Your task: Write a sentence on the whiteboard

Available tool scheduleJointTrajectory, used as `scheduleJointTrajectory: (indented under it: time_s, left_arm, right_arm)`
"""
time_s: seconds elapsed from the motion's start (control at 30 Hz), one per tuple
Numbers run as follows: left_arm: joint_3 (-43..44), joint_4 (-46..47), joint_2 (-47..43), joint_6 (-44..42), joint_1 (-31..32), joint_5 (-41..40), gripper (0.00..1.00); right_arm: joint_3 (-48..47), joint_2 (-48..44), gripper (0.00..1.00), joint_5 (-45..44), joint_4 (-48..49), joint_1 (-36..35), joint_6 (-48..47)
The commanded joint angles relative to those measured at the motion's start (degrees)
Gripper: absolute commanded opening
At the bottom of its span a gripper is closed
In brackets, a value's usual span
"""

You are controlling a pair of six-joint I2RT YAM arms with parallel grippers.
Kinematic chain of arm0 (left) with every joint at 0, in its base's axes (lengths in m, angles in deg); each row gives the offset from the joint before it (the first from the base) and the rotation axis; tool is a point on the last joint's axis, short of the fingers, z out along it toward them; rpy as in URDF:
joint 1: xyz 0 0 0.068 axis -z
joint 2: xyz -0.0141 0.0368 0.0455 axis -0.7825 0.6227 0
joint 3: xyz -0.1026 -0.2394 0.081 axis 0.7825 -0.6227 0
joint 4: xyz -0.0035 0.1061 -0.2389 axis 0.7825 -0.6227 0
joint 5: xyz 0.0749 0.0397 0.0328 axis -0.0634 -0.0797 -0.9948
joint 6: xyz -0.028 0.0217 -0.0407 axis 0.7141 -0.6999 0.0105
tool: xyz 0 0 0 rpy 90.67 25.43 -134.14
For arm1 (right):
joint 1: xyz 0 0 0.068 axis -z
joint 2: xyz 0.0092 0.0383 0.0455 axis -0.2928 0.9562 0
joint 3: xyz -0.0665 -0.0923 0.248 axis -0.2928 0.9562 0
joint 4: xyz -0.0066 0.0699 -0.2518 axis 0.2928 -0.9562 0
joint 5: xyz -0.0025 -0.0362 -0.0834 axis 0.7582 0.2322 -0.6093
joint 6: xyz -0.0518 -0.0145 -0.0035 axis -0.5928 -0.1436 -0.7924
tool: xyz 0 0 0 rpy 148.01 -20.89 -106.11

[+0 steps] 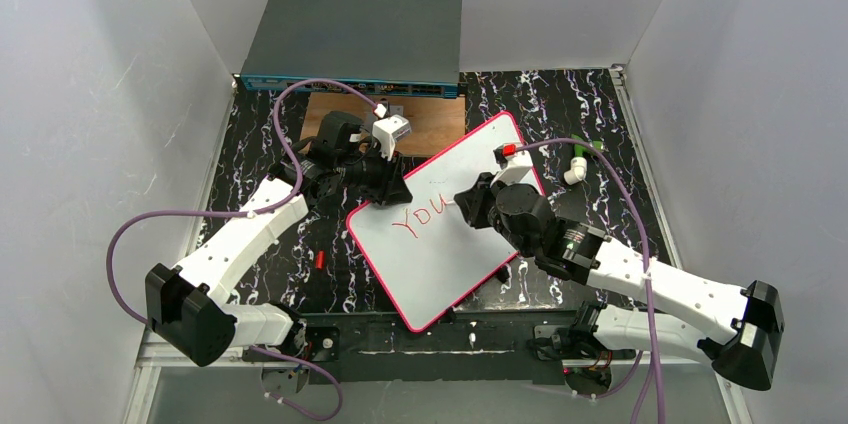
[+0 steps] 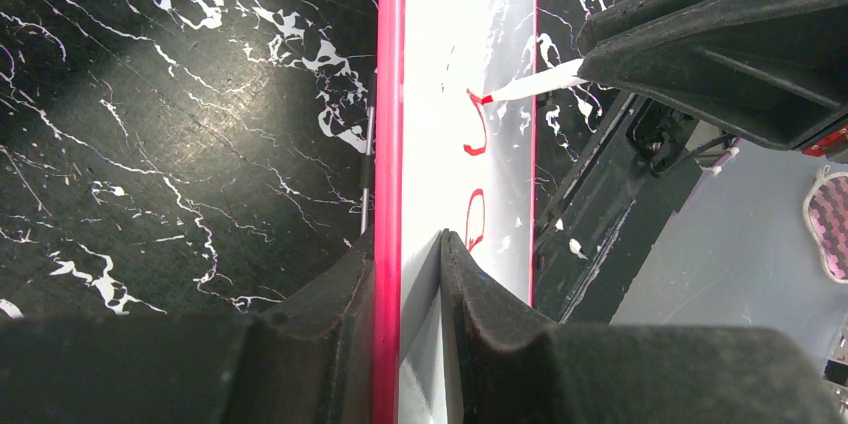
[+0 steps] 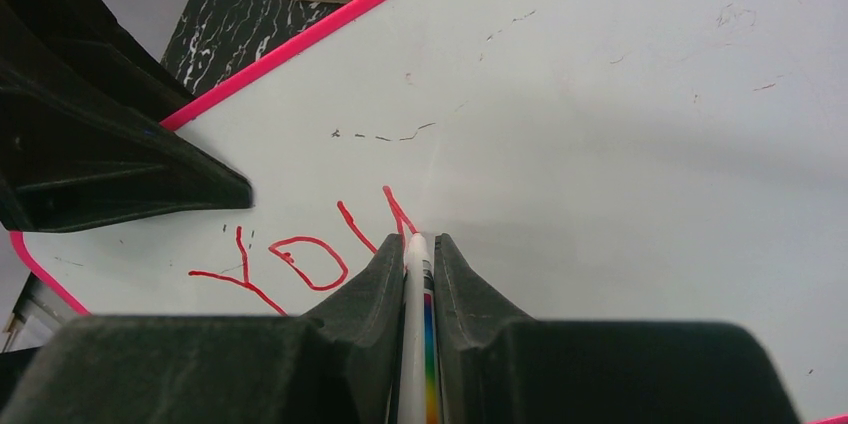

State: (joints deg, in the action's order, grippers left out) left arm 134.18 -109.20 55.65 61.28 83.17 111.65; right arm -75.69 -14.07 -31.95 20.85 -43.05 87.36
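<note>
One whiteboard (image 1: 440, 264), long axis near-left to far-right, left end effector (image 2: 410, 244) clamping it, right end effector (image 3: 417, 244) pinching marker (image 3: 413, 289)

Table (image 1: 600, 104): black marble pattern with white veins.
Whiteboard (image 1: 440, 244): lies on it, one rim edge between the jaws of the left gripper (image 2: 412, 244).
Wooden board (image 1: 440, 129): just beyond those jaws.
Grey box (image 1: 350, 34): farther beyond them, at the back.
Small red piece (image 1: 320, 259): nearer than the jaws, apart from the whiteboard.

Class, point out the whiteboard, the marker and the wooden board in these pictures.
whiteboard (image 1: 440, 264): top view, bare white surface.
marker (image 3: 412, 324): right wrist view, white barrel behind the tip.
wooden board (image 1: 440, 129): top view, bare brown right part.
</note>
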Motion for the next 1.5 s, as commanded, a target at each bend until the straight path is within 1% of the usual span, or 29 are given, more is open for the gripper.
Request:
scheduleJointTrajectory:
  time_s: [0.0,0.27,0.37,0.53,0.73,0.83,0.93,1.17,1.3,1.47]
  left_arm:
    - [-1.09,-4.36,0.05,-7.42,0.31,-9.14,0.00]
    - [-0.99,-4.36,0.31,-7.28,0.31,-9.14,0.00]
    - [-0.96,-4.41,0.34,-7.34,0.31,-9.18,0.00]
    - [-1.01,-4.37,0.32,-7.57,0.31,-9.16,0.00]
    - [-0.84,-4.41,0.65,-7.62,0.31,-9.14,0.00]
    - [-0.81,-4.39,0.85,-7.62,0.31,-9.14,0.00]
    - [-0.74,-4.39,0.85,-7.77,0.31,-9.22,0.00]
    - [-0.65,-4.61,0.75,-7.84,0.31,-9.23,0.00]
    - [-0.80,-4.79,0.60,-7.89,0.31,-9.16,0.00]
    - [-1.24,-4.89,0.33,-7.95,0.31,-9.20,0.00]
  right_arm:
    - [1.13,-0.90,0.01,-1.32,-0.77,0.13,0.33]
    - [-0.05,-2.88,0.01,-3.20,-3.06,0.13,0.35]
    - [-1.08,-4.47,0.01,-4.17,-4.74,0.13,0.79]
    - [-2.99,-7.86,0.01,-4.77,-4.84,0.13,0.34]
    - [-5.88,-10.59,0.01,-4.49,-1.56,0.11,-5.72]
    - [-6.98,-10.08,0.01,-5.79,-0.83,0.13,-9.15]
    - [-8.49,-8.61,0.01,-7.23,-2.14,0.15,-10.77]
    - [-9.98,-5.60,0.01,-7.86,-2.04,0.37,-8.56]
    - [-9.60,-4.75,0.01,-6.43,0.05,1.28,-8.93]
    - [-9.81,-2.52,0.01,-2.64,1.17,2.89,-8.77]
